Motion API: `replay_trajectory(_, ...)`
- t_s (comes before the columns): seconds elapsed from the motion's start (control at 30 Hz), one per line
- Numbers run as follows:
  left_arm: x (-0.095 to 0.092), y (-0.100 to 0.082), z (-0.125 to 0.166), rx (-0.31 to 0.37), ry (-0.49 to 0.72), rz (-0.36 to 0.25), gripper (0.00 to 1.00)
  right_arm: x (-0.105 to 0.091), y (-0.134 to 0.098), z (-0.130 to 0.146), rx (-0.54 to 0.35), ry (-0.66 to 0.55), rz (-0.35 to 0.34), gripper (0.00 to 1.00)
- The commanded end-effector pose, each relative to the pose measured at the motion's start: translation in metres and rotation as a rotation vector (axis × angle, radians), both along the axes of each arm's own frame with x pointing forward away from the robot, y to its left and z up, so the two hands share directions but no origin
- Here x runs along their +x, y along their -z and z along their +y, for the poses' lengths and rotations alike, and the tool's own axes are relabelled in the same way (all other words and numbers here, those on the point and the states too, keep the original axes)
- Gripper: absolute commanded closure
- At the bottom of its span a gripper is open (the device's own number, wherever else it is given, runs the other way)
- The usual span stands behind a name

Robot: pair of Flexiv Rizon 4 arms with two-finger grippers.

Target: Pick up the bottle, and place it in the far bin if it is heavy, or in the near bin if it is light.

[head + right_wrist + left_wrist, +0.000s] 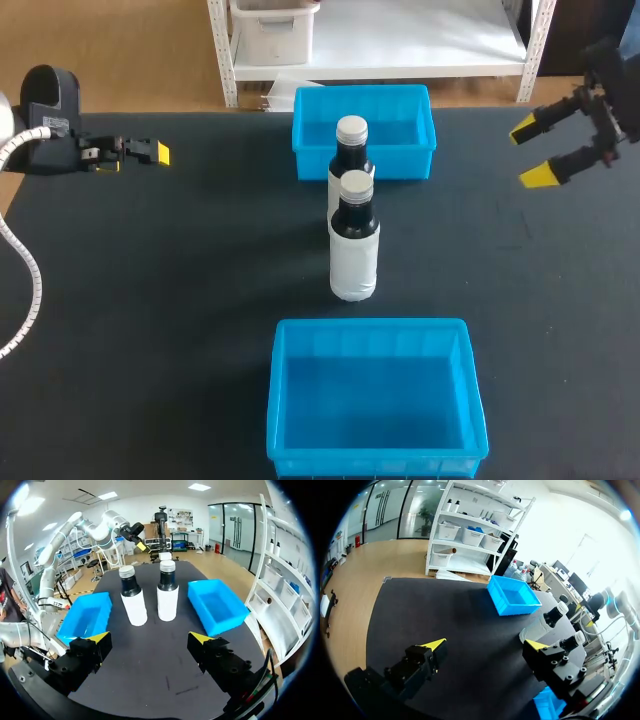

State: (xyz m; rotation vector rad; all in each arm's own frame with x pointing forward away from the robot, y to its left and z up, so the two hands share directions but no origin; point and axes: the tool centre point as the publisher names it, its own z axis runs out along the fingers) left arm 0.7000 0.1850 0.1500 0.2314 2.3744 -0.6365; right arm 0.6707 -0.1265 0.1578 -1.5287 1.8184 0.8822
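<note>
Bottles: front bottle (354,250) and back bottle (351,155) are standing upright on the bench (150,300), between far bin (405,165) and near bin (370,326).
Left jaws: gaping wide, holding nothing.
Right jaws: gaping wide, holding nothing.

The head camera looks down from six o'clock; wrist cameras (low, at nine and three) face inward, sharing the far bin (405,130).
</note>
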Motion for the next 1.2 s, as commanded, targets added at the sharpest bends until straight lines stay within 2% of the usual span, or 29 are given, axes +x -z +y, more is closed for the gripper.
replay_trajectory(0.03, 0.000, 0.000, 0.000, 0.000, 0.000, 0.000, 0.00, -0.014, 0.005, 0.020, -0.019, 0.066, -0.051, 0.00)
replay_trajectory(0.17, 0.000, 0.000, 0.000, 0.000, 0.000, 0.000, 0.00, -0.020, 0.011, 0.037, -0.004, 0.076, -0.072, 0.00)
replay_trajectory(0.33, 0.000, 0.000, 0.000, 0.000, 0.000, 0.000, 0.00, -0.025, 0.016, 0.062, 0.028, 0.032, -0.081, 0.00)
replay_trajectory(0.63, 0.000, 0.000, 0.000, 0.000, 0.000, 0.000, 0.00, -0.030, 0.021, 0.102, 0.060, -0.055, -0.064, 0.00)
replay_trajectory(1.2, 0.000, 0.000, 0.000, 0.000, 0.000, 0.000, 0.00, -0.033, 0.021, 0.146, 0.090, -0.120, -0.058, 0.00)
